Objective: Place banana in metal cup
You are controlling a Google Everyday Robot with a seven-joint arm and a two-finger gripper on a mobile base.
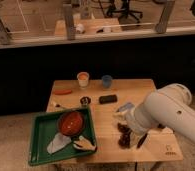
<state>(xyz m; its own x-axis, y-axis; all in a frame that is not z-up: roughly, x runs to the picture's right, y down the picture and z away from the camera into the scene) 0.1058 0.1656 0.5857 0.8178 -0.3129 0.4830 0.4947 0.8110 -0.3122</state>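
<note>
Hand (141, 140) well above tabletop (133, 90) front right, jaws spread wide, empty; banana (85, 145) in green tray (43, 132), metal cup (85, 101) just beyond.

No text, number or brand can be read anywhere. The only sign-like thing is a small dark mark (168, 148) printed on the desk (133, 90) near its front corner, just to the right of the tool (141, 140). The mark is too small to make out. The tool hangs well above the front part of the desk, beneath the white arm (171, 110), and shows no legible lettering.
</note>
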